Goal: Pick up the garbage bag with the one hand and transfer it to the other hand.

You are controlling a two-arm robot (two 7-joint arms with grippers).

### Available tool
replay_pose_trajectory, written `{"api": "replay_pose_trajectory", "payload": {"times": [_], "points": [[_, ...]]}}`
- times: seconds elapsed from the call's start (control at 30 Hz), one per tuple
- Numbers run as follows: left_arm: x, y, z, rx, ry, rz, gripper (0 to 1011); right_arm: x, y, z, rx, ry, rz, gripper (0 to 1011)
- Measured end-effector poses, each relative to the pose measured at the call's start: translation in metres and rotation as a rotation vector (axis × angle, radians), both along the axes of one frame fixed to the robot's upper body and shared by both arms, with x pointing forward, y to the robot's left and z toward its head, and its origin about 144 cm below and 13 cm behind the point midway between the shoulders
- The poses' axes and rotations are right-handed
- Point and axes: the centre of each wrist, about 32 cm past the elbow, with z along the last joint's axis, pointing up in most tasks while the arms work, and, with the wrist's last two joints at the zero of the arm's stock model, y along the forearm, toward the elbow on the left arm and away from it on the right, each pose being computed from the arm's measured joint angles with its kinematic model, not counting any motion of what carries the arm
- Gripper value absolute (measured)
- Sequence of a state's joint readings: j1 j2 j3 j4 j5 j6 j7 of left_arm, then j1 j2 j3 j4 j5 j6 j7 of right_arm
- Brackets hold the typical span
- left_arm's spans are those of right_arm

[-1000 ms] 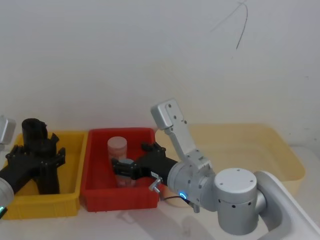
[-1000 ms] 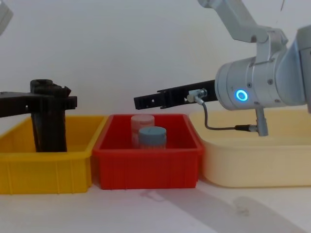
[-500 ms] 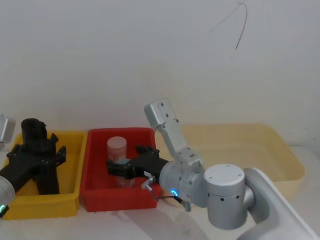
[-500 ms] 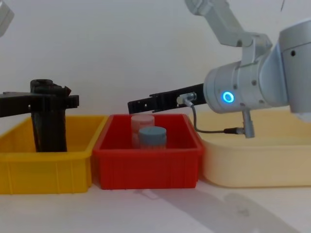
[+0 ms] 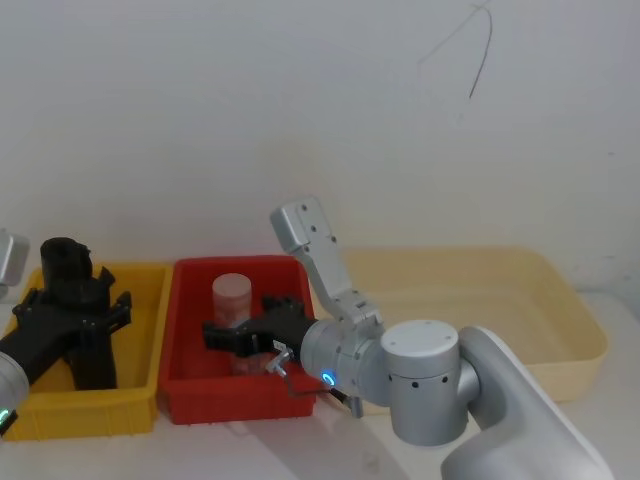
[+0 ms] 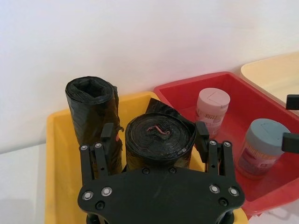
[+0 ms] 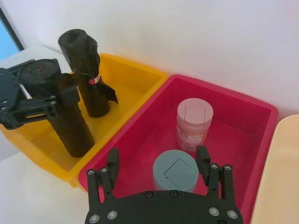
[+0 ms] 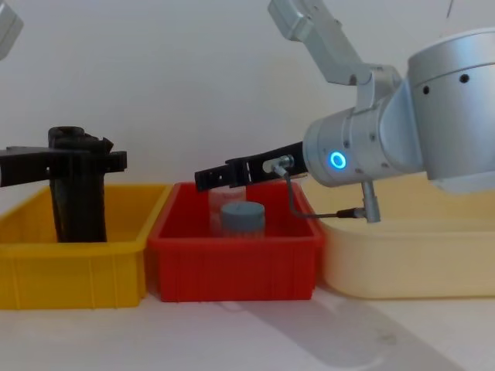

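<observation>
Garbage bag (image 6: 159,144) in yellow bin (image 6: 58,161), straddled by spread left gripper (image 6: 155,128); at its 3 o'clock, spread right gripper (image 7: 157,155) above jars (image 7: 195,123), labels illegible

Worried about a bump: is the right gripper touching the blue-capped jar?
Apart. Chest view shows the right gripper above the blue-capped jar, with a gap between.

1. At 9 o'clock the yellow bin (image 5: 90,410) is crowded: the garbage bag (image 7: 70,128) and a red-marked roll (image 7: 88,70) stand just beside each other, the left pincer (image 6: 155,130) spread astride the bag.
2. At 12 o'clock the right pincer (image 7: 158,154) hangs spread over the red bin (image 5: 230,400), above its pink-capped jar (image 7: 194,119) and blue-capped jar (image 7: 176,175).
3. We find open room over the cream tray (image 5: 580,340) at 3 o'clock and the bench (image 8: 232,340) at 6 o'clock.
</observation>
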State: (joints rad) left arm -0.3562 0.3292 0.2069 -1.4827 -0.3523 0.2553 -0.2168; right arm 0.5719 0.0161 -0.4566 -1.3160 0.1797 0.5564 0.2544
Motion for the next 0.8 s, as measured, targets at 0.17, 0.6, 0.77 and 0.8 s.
{"api": "replay_pose_trajectory", "payload": {"times": [0.17,0.6,0.77,0.8], "points": [[0.0,0.0,0.0,-0.001,0.0,0.0,1001,0.005,0.002,-0.002,-0.01,0.009,-0.011,1001],[0.0,0.0,0.0,-0.002,0.0,-0.001,1001,0.016,0.003,-0.007,-0.048,0.012,-0.03,1001],[0.001,0.0,0.0,-0.002,0.0,-0.001,1001,0.018,0.003,-0.01,-0.063,0.018,-0.028,1001],[0.001,0.0,0.0,-0.002,0.0,-0.001,1001,0.018,0.003,-0.01,-0.065,0.02,-0.028,1001]]}}
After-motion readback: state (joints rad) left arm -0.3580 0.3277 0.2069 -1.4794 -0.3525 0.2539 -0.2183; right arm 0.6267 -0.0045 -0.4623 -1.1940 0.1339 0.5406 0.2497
